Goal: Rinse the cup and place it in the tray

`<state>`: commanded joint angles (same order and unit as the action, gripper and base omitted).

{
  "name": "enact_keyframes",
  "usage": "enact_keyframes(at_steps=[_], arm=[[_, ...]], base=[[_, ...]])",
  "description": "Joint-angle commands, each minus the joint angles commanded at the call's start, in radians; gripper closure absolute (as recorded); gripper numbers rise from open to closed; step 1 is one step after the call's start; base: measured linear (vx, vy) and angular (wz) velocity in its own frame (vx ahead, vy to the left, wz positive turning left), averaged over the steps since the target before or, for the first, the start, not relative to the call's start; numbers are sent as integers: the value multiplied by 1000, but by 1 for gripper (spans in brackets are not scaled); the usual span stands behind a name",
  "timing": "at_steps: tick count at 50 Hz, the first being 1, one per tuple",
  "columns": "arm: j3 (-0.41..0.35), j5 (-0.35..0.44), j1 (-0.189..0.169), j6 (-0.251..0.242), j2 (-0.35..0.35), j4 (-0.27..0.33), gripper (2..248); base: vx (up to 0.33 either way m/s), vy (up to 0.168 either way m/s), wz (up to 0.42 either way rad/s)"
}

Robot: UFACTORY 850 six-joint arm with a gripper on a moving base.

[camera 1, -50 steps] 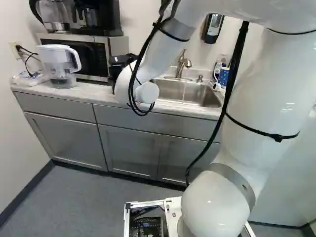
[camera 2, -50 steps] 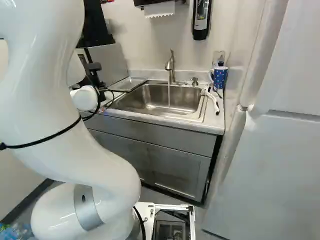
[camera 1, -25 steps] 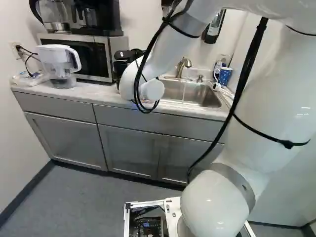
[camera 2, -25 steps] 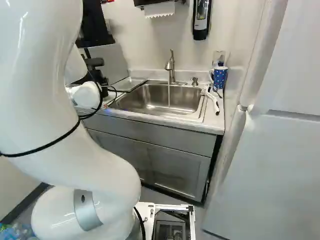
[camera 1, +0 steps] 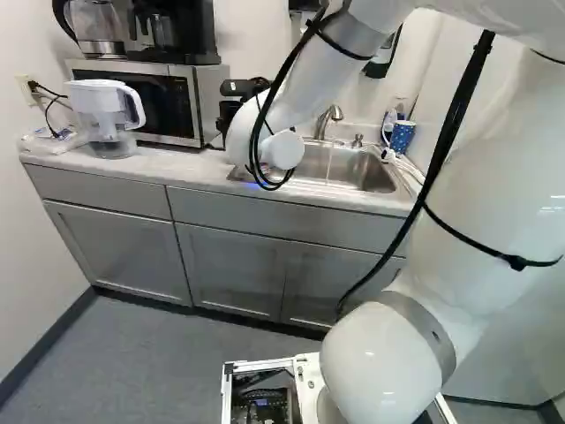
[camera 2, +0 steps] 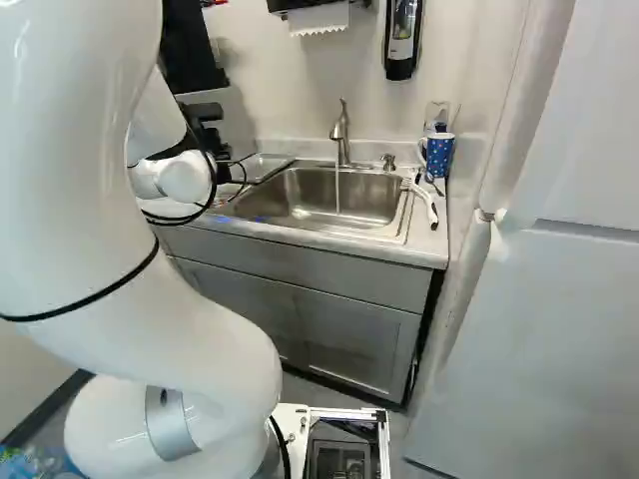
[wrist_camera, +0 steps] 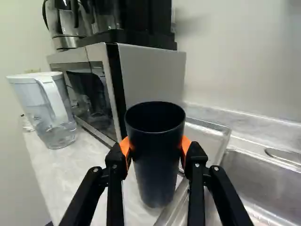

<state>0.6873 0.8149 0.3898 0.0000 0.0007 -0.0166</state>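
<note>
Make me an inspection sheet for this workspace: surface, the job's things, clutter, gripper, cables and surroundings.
Surface: pale counter with an inset metal sink.
Cup: dark, upright, in the grip; whether its base touches anything, cannot tell.
Tray: metal, between microwave and sink.
Tap: running a thin stream into the sink.
Clutter: blue mug and white brush beside the sink; pitcher before the microwave.
Gripper: shut on the cup, pads on opposite sides.
Cables: black loops around the arm's wrist; cords at the wall outlet.
Surroundings: soap dispenser on the wall.
</note>
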Motion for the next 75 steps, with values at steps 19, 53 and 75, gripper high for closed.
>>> enact_keyframes(at_steps=[19,53,75], arm=[[38,-58,-62,0,4,0,128],[51,-63,-169,0,0,0,128],[39,-63,-236,0,-13,0,128]], base=[[0,0,0],[0,0,0],[0,0,0]])
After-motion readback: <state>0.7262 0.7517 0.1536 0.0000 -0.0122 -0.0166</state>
